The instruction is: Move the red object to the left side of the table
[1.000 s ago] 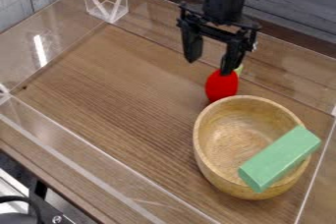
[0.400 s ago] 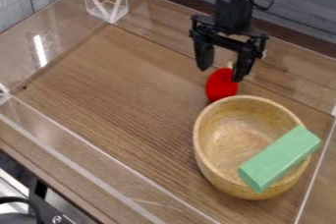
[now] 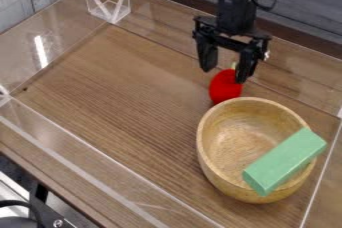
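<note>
The red object point(image 3: 225, 88), a small rounded strawberry-like toy, sits on the brown wood-grain table point(image 3: 120, 82) just beyond the rim of the wooden bowl. My black gripper point(image 3: 227, 69) points down directly over it, its fingers spread wide and open on either side of the toy's top. Nothing is held between them. The toy's upper part is partly hidden behind the fingers.
A wooden bowl point(image 3: 221, 157) stands at the right front with a green rectangular block point(image 3: 285, 160) leaning on its rim. Low clear acrylic walls point(image 3: 54, 47) border the table, and a small clear stand point(image 3: 107, 5) sits at the back left.
The gripper shifted slightly to the right and a little lower over the red object between the earliest frame and now. It stayed open. The toy has not moved.
</note>
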Tool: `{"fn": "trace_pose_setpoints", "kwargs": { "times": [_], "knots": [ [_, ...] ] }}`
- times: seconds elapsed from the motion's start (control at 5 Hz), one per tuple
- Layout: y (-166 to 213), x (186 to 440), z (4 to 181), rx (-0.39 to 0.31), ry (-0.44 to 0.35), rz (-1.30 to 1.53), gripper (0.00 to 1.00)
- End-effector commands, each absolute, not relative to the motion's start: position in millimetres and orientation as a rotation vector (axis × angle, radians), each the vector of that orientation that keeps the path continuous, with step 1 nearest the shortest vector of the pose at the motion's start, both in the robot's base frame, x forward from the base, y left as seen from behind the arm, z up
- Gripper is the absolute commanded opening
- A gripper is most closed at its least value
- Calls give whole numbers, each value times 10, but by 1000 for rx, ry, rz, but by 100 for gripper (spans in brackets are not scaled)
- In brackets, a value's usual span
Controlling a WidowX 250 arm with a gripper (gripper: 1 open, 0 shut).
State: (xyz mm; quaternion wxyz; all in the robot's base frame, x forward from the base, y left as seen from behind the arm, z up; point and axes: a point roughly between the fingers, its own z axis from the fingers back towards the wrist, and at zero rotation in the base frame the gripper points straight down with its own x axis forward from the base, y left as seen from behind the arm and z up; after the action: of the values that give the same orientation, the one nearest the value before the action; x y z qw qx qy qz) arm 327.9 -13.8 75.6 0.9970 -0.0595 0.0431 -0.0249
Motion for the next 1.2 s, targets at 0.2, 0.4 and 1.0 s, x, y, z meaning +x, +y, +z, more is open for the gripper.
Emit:
{"fn": "trace_pose_setpoints", "kwargs": {
  "times": [0.2, 0.4, 1.0],
  "knots": [
    [-245, 3226, 1113, -127, 7, -105, 100],
    [-258, 3193, 984, -130, 22, -96, 100],
    [-459, 3365, 840, -114, -9, -178, 100]
  ]
}}
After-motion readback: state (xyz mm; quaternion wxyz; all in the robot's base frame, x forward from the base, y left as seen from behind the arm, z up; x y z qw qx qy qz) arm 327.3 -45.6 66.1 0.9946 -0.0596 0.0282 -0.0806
